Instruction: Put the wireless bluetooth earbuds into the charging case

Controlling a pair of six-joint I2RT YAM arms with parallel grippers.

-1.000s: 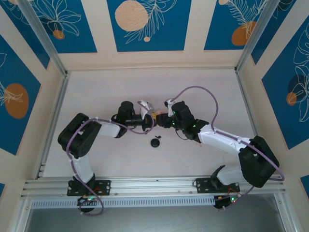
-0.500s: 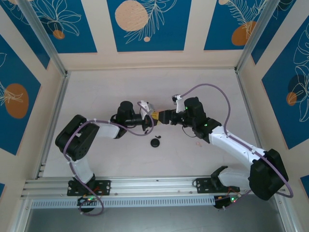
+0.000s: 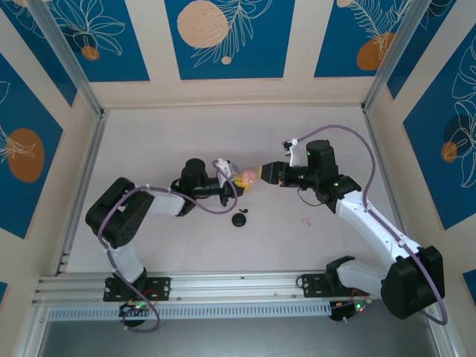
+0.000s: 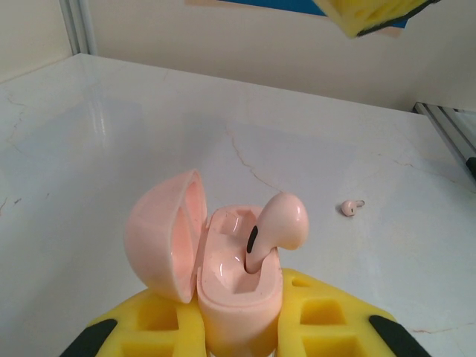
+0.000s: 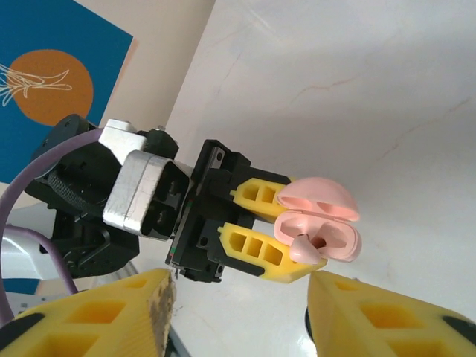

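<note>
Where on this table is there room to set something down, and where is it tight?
Bare: the far strip of table along the back wall, and the left side by the rail. Crowded: the middle, where the left gripper holds the open pink case facing the right gripper, with a black item and a loose pink earbud nearer the bases.

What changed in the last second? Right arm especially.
The right pincer pulled back to the right, away from the pink charging case, and stands open and empty; a pink earbud now sits stem-down in the case. Unchanged: the left pincer stays shut on the open case, and the black case and loose pink earbud lie where they were.
</note>
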